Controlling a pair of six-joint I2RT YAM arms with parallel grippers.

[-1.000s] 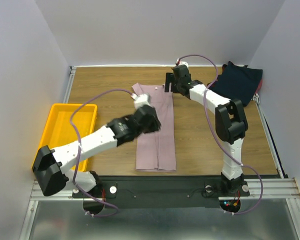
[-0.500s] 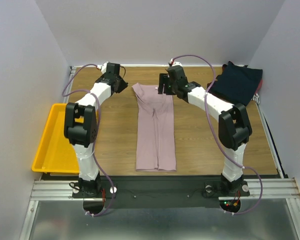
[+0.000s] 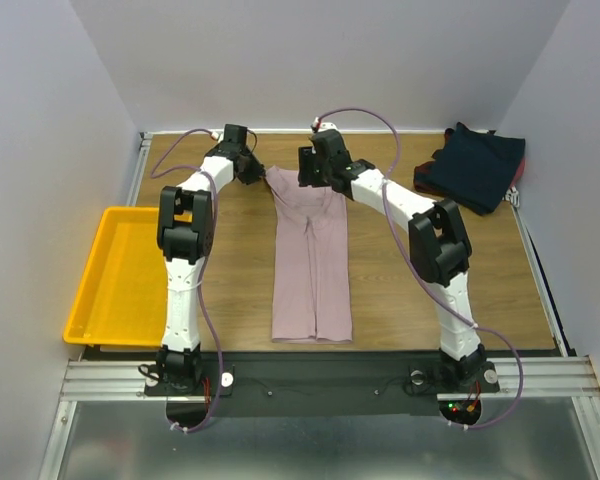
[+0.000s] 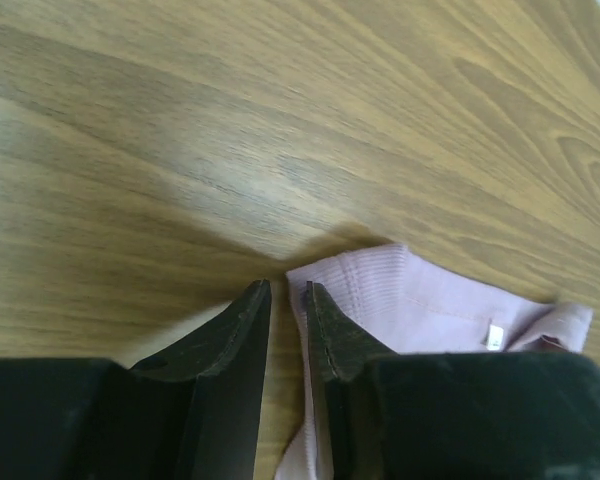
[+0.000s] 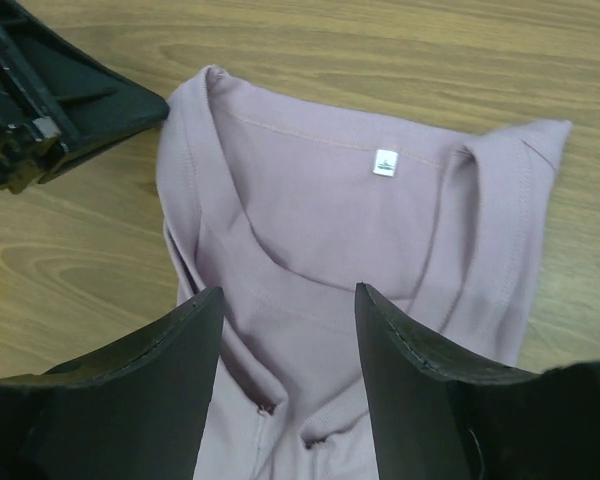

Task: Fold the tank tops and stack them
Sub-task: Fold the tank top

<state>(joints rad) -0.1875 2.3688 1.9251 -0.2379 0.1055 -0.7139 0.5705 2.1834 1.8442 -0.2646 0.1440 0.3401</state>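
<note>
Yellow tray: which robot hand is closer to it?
Left. The left gripper sits at the pink top's corner on the yellow tray's side; the right gripper hovers over the neckline, farther away.

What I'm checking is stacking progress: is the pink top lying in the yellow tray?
No, the pink top lies flat on the table, well to the right of the yellow tray and apart from it.

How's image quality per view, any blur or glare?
Top external: sharp, evenly lit. Left wrist: table grain smeared, with a pale glare patch; left gripper dark, featureless. Right wrist: pink tank top crisp, white label visible; right gripper underexposed.
</note>
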